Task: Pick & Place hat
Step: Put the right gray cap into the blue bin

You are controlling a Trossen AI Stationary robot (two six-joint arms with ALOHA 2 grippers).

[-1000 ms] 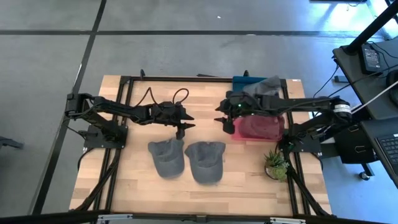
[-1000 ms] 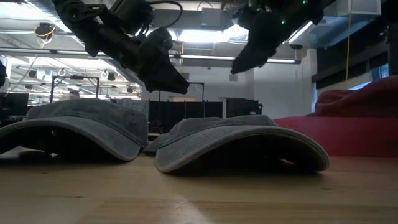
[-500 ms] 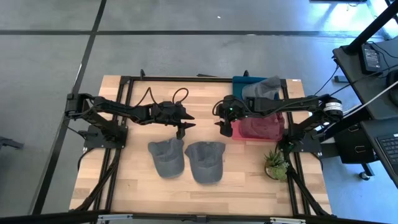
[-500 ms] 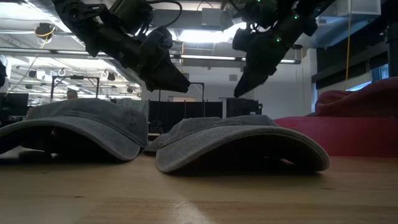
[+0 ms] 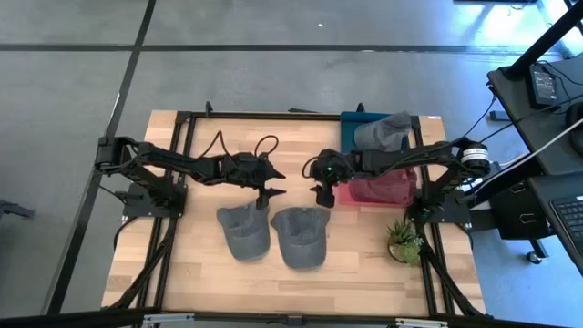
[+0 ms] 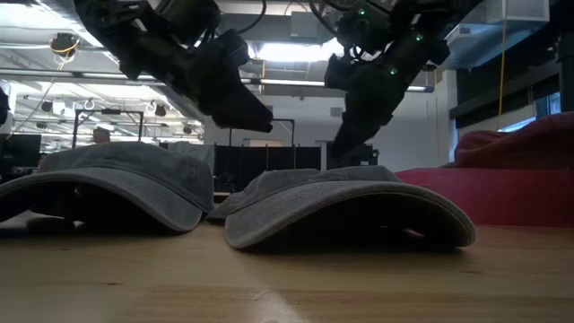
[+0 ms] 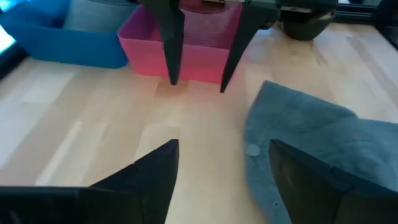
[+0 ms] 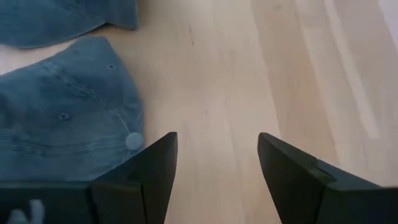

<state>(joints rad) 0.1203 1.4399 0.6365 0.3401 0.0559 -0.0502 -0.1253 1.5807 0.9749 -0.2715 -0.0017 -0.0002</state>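
Robotics laboratory or open-plan workshop. A wooden table in a black metal frame stands on a grey concrete floor marked with dark lines. Beyond it: exposed ceiling ducts, strip lighting, and what appear to be monitor-lined desks. Cabled equipment sits alongside.

A pale wooden worktop in a black frame stands on a grey concrete floor crossed by dark lines. At three o'clock, a dark desk carries equipment and cables. Seen level across the worktop, the room is an open hall with ceiling strip lights, exposed pipes, a white wall and dark monitors farther back.
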